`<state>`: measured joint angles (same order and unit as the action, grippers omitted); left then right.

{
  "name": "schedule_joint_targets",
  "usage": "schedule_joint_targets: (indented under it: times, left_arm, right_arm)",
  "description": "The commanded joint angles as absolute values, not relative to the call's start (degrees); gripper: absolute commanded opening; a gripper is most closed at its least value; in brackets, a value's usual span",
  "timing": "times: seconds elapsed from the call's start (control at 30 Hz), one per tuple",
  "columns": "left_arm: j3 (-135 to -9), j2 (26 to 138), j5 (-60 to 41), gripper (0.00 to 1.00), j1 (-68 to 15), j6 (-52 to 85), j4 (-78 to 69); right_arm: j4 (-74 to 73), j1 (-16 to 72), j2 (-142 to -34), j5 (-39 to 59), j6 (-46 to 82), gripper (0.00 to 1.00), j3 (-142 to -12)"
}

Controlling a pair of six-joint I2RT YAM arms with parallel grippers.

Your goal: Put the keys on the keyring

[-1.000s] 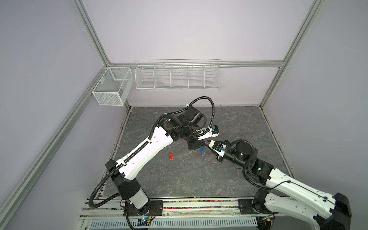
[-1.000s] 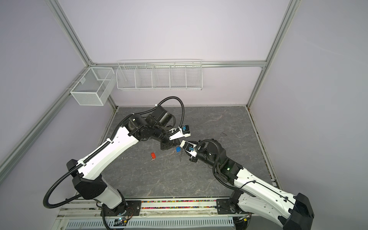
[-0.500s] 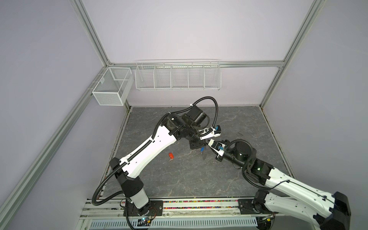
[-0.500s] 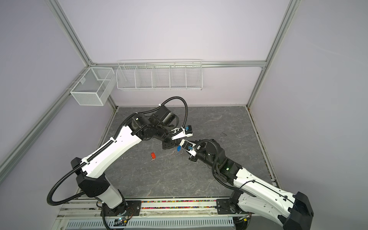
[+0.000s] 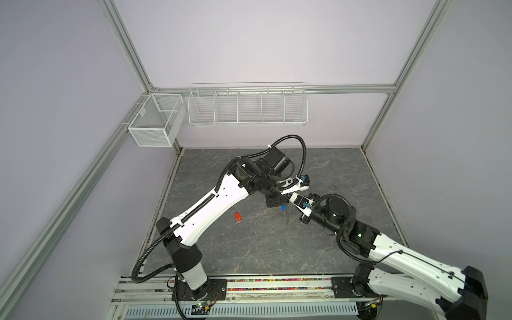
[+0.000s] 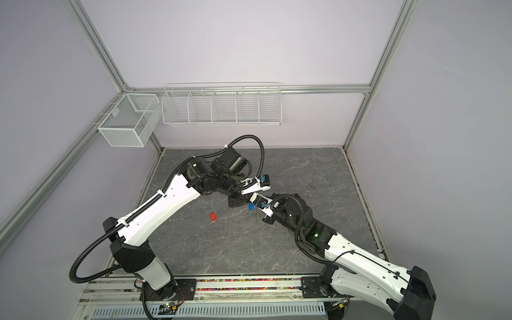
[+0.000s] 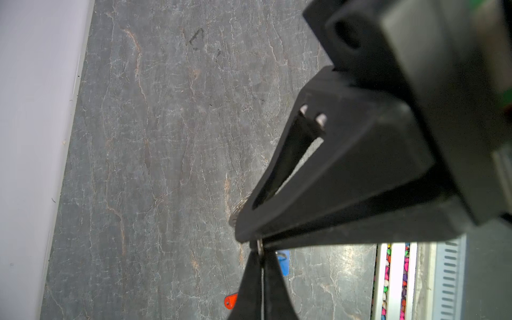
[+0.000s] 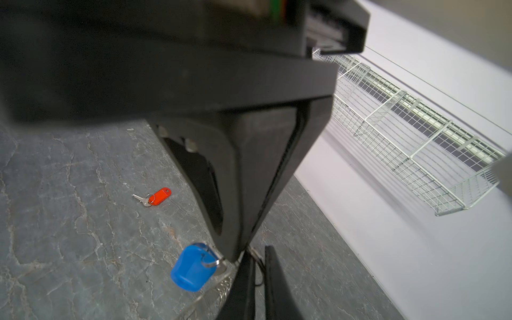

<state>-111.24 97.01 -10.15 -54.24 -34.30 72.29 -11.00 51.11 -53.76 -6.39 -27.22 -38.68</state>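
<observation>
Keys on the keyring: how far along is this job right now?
Done: nothing clearly threaded yet. In hand: left gripper and right gripper meet with jaws shut over the table, the blue-tagged key dangling where they meet, seemingly at the keyring. Remaining: orange-red-tagged key lies alone on the table, untouched.

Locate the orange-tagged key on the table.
In both top views the orange-tagged key lies alone on the grey mat, slightly left of centre, left of the blue tag.

Both top views look steeply down from high onto the whole desk [image 5: 318, 171] — near-twins. Wrist cameras sit close, angled downward; both catch the orange-tagged key [image 8: 159, 196].
</observation>
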Motion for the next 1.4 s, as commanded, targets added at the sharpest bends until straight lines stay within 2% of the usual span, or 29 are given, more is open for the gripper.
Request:
schedule_joint_targets:
  times: [0.0,0.03,0.1,0.27,0.53,0.83,1.13,1.37]
  left_arm:
    - [-111.9,96.1,-10.6,0.11,-54.9,-33.9,70.8]
    - [-111.2,95.3,-8.9,0.19,-54.9,-32.8,69.8]
    - [-108.2,93.2,-7.0,0.28,-54.4,-32.0,66.8]
    - [-97.2,85.6,-8.7,0.35,-51.5,-28.5,54.8]
    - [-79.3,75.7,-18.3,0.37,-46.5,-23.7,35.1]
    - [-71.2,74.9,-26.8,0.38,-46.2,-22.6,24.8]
    - [-63.1,66.9,-23.5,0.37,-46.0,-27.5,16.8]
    - [-61.0,64.7,-25.0,0.35,-45.9,-30.2,12.0]
  right_arm:
    - [-15.6,51.3,-53.4,-6.6,-26.9,0.08,-38.0]
    - [-16.5,51.4,-52.8,-6.5,-26.9,0.08,-37.5]
    - [-18.0,51.1,-51.8,-5.5,-26.1,0.07,-36.6]
    - [-19.9,50.0,-49.6,-3.0,-25.1,0.07,-35.3]
    - [-21.7,48.3,-48.8,1.2,-24.7,0.07,-34.7]
    - [-24.2,46.5,-49.1,6.4,-24.0,0.07,-34.5]
    - [-25.7,43.4,-49.5,12.3,-20.9,0.07,-33.6]
    - [-26.4,42.2,-49.7,17.0,-19.5,0.07,-33.4]
